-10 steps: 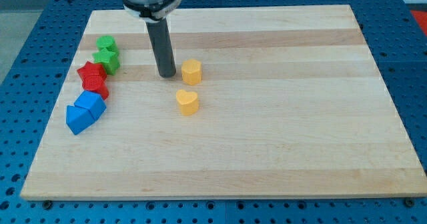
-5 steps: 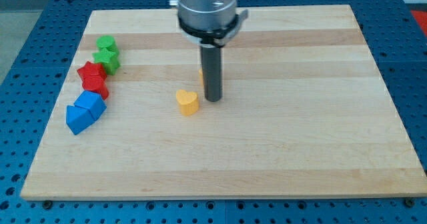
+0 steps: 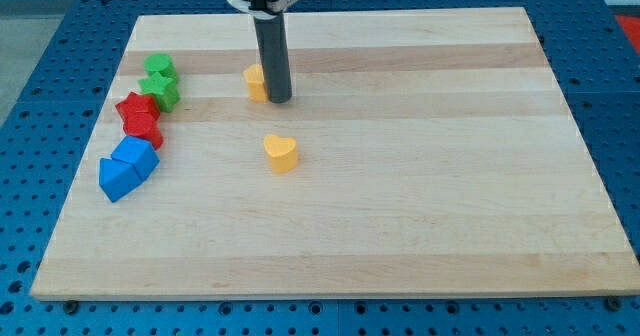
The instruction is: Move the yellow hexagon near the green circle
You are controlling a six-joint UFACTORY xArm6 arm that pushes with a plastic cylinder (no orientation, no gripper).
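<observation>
1. The dark rod is held upright, coming down from the view's top, and my tip (image 3: 278, 100) is set on the desk (image 3: 400, 206).
2. No hand is fitted; the arm ends in the plain rod.
3. The yellow hexagon (image 3: 255, 81) is found touching the rod's left side, partly hidden behind it.
4. The green circle cannot be told apart by shape: two green blocks (image 3: 160, 81) are stacked close together, well to the left of the yellow hexagon.
5. A yellow heart-shaped block (image 3: 281, 152) is seen below the yellow hexagon, apart from it.
6. Red blocks (image 3: 139, 117) and blue blocks (image 3: 126, 167) are clustered below-left of the yellow hexagon.
7. The desk is made of pale, striped wood; the blocks look smooth and matte.
</observation>
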